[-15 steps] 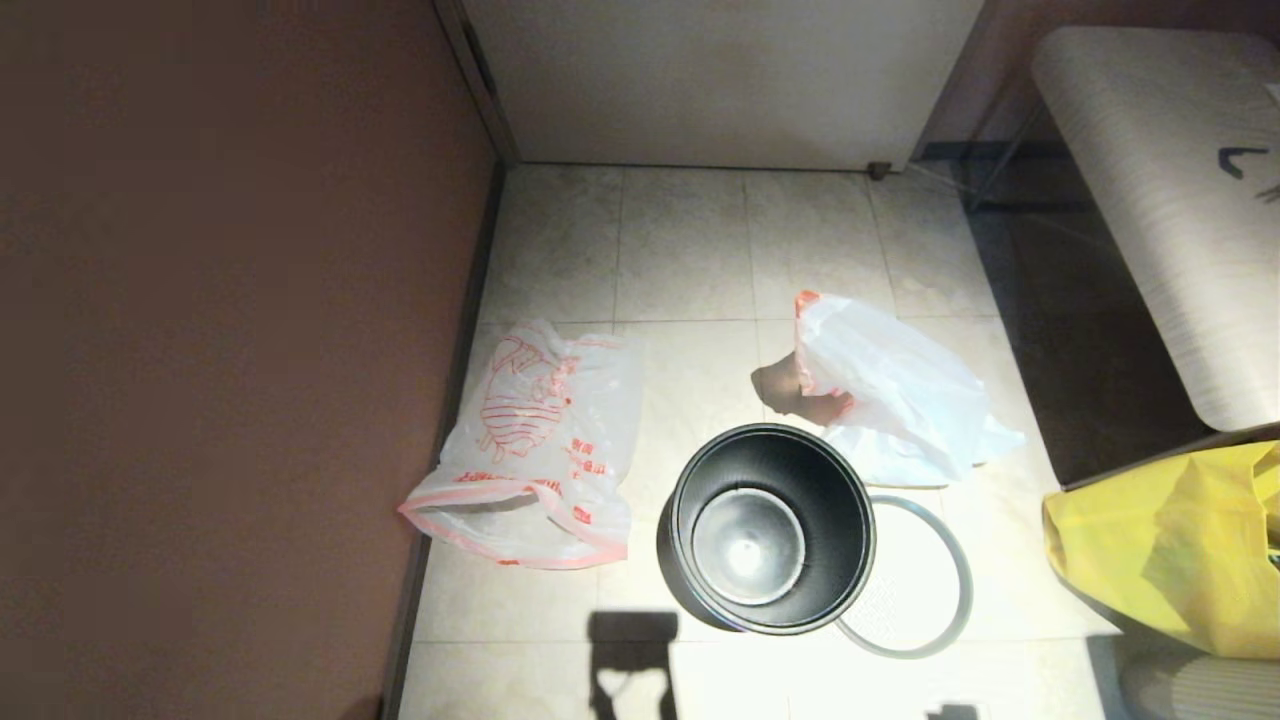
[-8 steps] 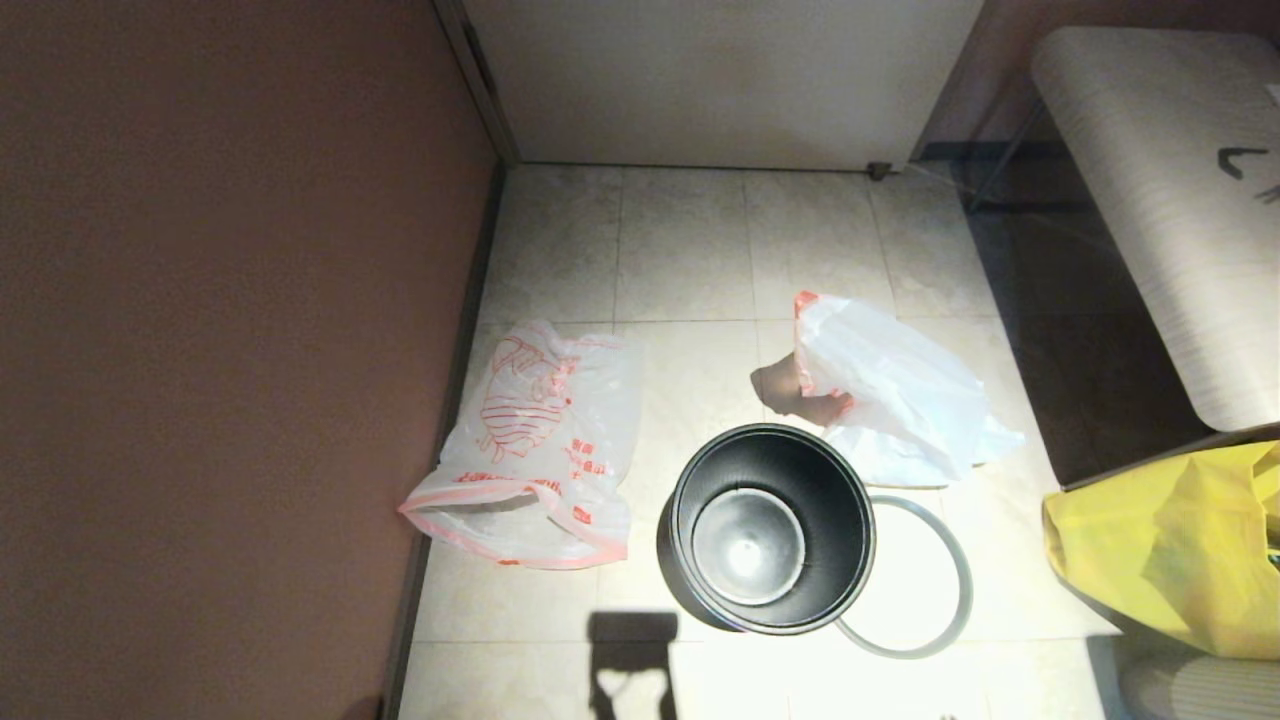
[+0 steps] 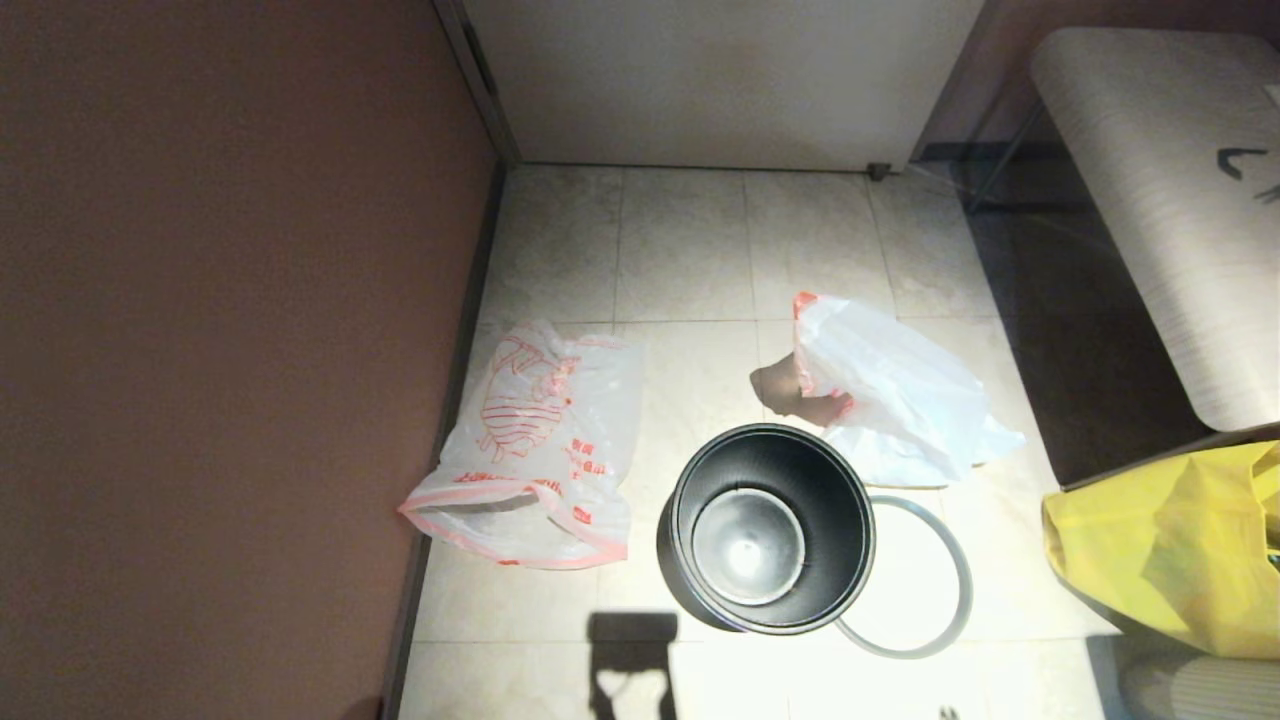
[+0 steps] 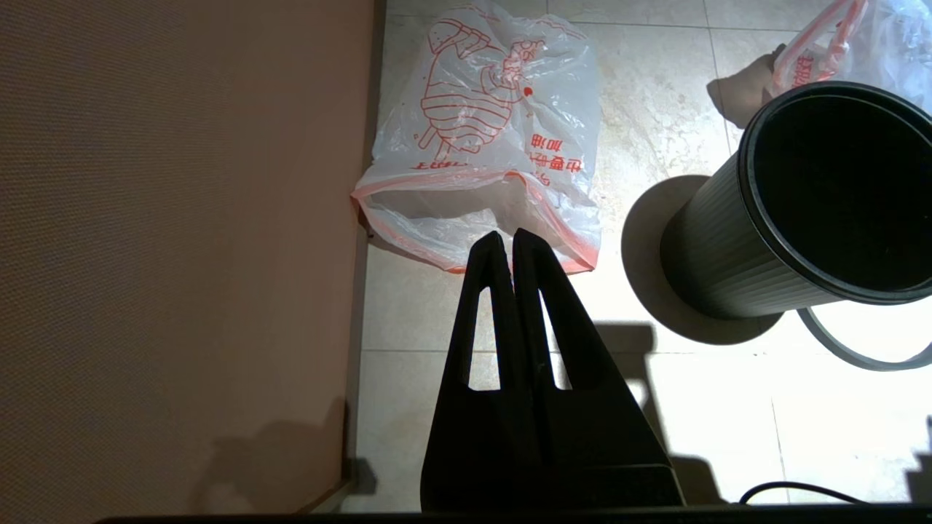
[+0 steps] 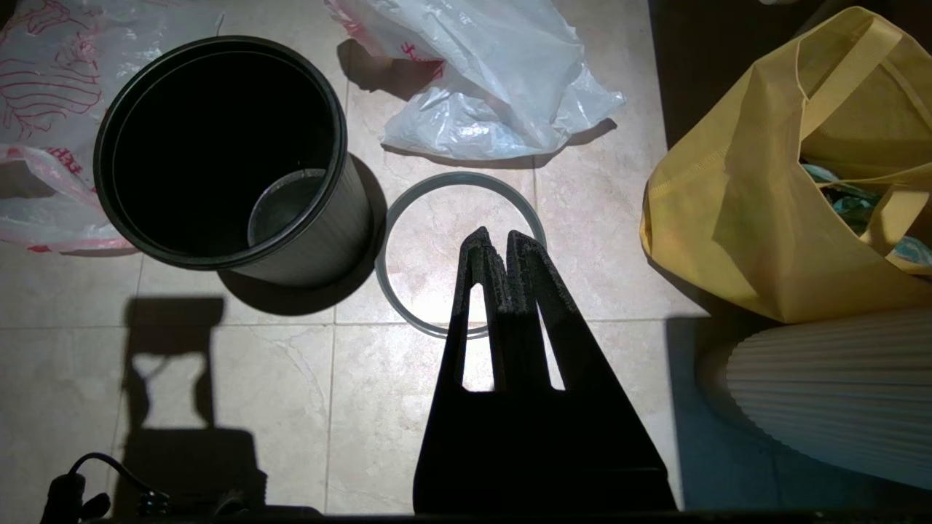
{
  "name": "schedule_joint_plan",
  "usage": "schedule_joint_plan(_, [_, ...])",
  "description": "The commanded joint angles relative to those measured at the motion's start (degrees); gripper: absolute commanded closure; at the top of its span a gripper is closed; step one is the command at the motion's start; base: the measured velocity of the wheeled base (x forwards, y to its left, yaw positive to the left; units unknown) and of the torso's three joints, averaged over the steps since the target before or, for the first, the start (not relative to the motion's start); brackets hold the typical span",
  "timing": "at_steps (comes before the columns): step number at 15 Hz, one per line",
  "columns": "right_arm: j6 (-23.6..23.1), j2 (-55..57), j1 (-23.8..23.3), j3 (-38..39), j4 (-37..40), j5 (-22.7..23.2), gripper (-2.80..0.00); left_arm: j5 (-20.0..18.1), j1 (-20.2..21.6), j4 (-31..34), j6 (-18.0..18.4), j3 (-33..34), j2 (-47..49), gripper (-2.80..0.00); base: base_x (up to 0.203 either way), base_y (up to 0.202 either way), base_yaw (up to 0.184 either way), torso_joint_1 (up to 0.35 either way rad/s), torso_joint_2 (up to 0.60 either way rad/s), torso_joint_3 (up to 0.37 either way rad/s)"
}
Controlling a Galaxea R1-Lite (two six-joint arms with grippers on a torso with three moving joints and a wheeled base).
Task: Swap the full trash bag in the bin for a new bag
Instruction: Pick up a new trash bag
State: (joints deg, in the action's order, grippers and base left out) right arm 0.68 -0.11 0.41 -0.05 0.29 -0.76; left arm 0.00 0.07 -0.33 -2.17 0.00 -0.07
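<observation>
The left gripper (image 4: 507, 240) and right gripper (image 5: 492, 240) hung pressed together, holding nothing. The bin (image 3: 768, 528) stood bare, its hoop (image 3: 955, 580) beside it. The new bag (image 3: 535, 440) lay left, the full bag (image 3: 895, 390) behind.

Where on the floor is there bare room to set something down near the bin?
Bare tile lies between the new bag and the full trash bag, beyond the bin, up to the white panel. Another strip runs in front of the bin. It is crowded at the bin's right: grey hoop, then yellow bag.
</observation>
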Motion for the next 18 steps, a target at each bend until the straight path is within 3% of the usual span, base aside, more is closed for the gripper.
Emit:
schedule_joint_plan(1, [0.02,0.03,0.02,0.14,-0.03,-0.03,0.0,0.0,0.01,-0.02,-0.03,0.0,-0.01,0.0,0.0,0.0,0.0,0.0,0.0,0.0])
schedule_joint_plan(14, [0.02,0.02,0.02,0.14,-0.03,-0.03,0.0,0.0,0.03,-0.02,0.04,0.01,-0.01,0.0,0.0,0.0,0.0,0.0,0.0,0.0])
schedule_joint_plan(16, [0.02,0.08,0.02,0.14,-0.03,-0.03,0.0,-0.01,0.01,-0.2,2.37,-0.12,-0.01,0.0,0.0,0.0,0.0,0.0,0.0,0.0])
schedule_joint_plan(18, [0.02,0.11,0.02,0.14,-0.03,-0.03,0.0,0.18,-0.07,-0.88,2.47,-4.65,0.64,0.0,0.0,0.0,0.0,0.0,0.0,0.0])
